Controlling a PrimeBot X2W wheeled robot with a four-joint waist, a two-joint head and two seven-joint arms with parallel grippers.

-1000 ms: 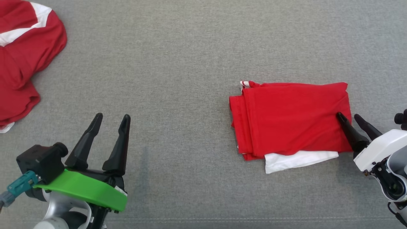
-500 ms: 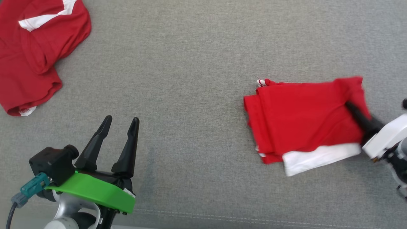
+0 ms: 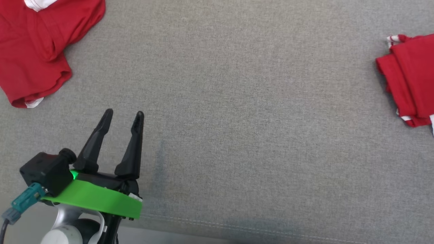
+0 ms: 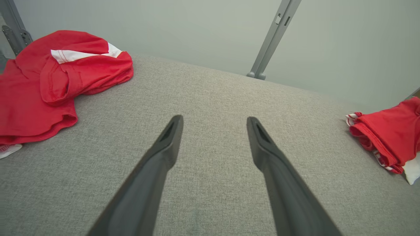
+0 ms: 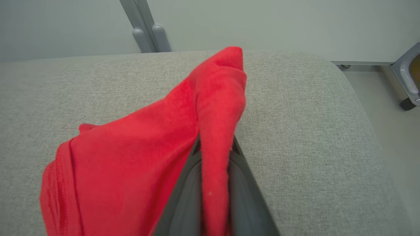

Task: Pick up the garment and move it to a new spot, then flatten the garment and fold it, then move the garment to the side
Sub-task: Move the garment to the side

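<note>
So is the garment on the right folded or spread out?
Folded. The garment shows stacked hem layers along its edge; the right hand is shut on one raised corner.

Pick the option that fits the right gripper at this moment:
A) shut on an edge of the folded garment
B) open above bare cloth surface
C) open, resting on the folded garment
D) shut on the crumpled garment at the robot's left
A: in the right wrist view the right gripper has its two fingers closed on a raised red edge of the folded garment.
</note>
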